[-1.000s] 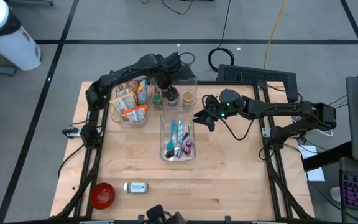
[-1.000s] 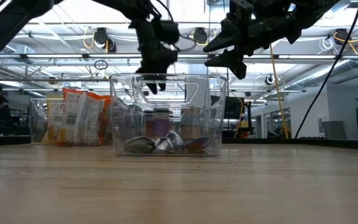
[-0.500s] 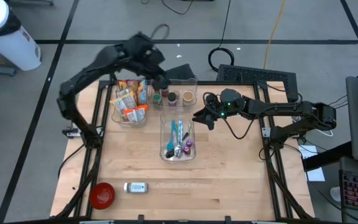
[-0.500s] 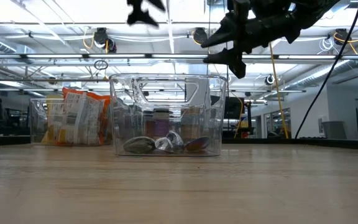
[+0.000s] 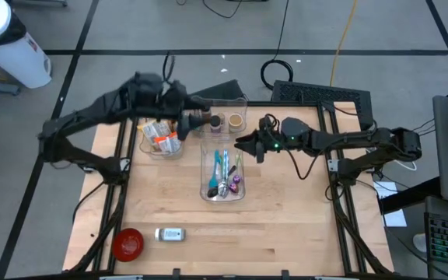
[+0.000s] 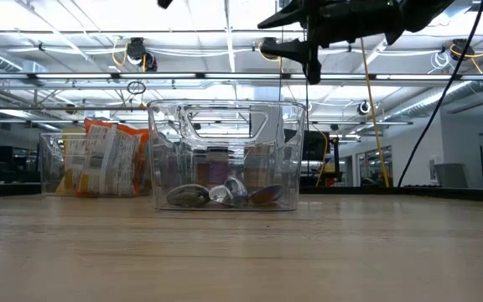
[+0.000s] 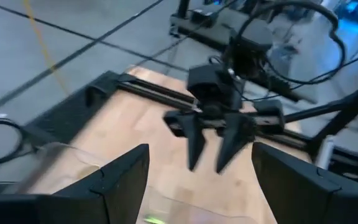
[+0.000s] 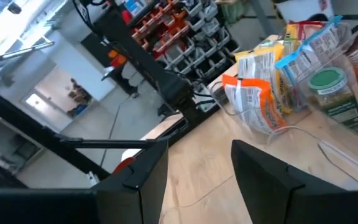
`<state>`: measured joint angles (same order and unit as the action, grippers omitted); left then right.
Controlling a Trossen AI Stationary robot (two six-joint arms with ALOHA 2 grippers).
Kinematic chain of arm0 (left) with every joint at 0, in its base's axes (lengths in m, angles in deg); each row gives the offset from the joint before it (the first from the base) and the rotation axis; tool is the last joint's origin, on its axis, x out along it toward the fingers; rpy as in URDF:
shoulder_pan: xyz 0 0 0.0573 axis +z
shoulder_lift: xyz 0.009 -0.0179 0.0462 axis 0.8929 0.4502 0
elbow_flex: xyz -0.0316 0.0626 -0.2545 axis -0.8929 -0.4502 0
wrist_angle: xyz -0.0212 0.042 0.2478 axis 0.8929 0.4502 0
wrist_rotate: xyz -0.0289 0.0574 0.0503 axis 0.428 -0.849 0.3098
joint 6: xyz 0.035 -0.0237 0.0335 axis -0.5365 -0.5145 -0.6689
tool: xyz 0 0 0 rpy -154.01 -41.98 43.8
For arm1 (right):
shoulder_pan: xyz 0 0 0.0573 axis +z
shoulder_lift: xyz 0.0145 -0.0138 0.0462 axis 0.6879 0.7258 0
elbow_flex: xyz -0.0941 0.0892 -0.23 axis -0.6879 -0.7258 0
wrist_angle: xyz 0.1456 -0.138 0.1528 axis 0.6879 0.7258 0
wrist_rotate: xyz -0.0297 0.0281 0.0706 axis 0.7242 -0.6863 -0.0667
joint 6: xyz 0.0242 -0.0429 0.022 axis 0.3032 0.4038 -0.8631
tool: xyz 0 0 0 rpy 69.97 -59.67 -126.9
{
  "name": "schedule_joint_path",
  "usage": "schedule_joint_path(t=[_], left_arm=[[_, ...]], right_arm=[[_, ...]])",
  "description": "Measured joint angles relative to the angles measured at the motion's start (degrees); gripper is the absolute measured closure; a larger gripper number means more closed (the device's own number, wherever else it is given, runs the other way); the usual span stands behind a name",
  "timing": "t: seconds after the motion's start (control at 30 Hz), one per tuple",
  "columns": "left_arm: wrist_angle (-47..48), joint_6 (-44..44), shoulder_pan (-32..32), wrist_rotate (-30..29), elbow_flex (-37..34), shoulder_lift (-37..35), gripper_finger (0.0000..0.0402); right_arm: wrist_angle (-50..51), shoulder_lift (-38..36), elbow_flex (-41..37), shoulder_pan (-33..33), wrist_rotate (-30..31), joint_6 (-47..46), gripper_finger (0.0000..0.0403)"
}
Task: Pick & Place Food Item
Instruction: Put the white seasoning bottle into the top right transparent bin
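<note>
Snack packets (image 5: 162,128) stand in a clear bin at the table's far left; they also show in the low view (image 6: 107,159) and the right wrist view (image 8: 260,93). Jars (image 5: 228,121), one with a green lid (image 8: 328,90), stand in a second clear bin beside it. My left gripper (image 5: 208,121) hangs high over the jar bin, open and empty (image 7: 201,149), pointing toward the right arm. My right gripper (image 5: 241,144) is open and empty (image 8: 201,149), high above the table (image 6: 296,46), facing the left gripper.
A clear bin (image 5: 222,171) with cutlery and wrapped sweets stands mid-table (image 6: 225,155). A red bowl (image 5: 127,243) and a small white-capped bottle (image 5: 169,234) lie near the front left edge. Bare wood lies at the front and the right.
My left gripper has risen out of the jar bin, empty, and has turned level to point toward the table's right. My right gripper has gone up and a little toward the table's left, tipping closer to level.
</note>
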<state>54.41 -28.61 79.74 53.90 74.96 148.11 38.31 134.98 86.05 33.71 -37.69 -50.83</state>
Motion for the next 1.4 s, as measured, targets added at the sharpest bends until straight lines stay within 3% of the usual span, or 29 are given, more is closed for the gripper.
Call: schedule_joint_path(t=[0.17,0.3,0.47,0.67,0.87,1.1,1.2,1.4], left_arm=[[-13.3,7.0,-3.0,0.3,-17.0,-9.2,0.0117],[-19.7,12.1,-5.8,0.3,-26.4,-17.0,0.0117],[-19.9,17.5,-11.5,0.1,-32.8,-26.8,0.0117],[-20.4,29.8,-21.6,4.6,-37.1,-33.2,0.0117],[-21.9,34.4,-31.0,0.6,-38.1,-32.2,0.0117],[-26.5,30.7,-31.9,-5.2,-38.2,-26.7,0.0117],[-27.0,31.8,-31.7,-4.8,-38.2,-23.3,0.0117],[-18.5,33.9,-35.5,3.2,-38.2,-17.2,0.0117]], right_arm=[[0.1,0.0,0.0,1.9,1.9,0.4,0.0234],[0.2,0.0,0.0,2.4,2.2,0.5,0.0234],[0.0,0.0,0.0,2.4,7.0,0.1,0.0234],[-1.2,0.0,0.0,1.7,9.4,1.5,0.0234],[-1.2,0.0,0.0,0.7,9.5,1.7,0.0234],[-1.2,0.0,0.0,0.4,9.5,3.4,0.0234],[-1.2,0.0,0.0,0.4,9.4,3.5,0.0234],[-1.2,0.0,0.0,0.4,9.4,3.5,0.0234]])
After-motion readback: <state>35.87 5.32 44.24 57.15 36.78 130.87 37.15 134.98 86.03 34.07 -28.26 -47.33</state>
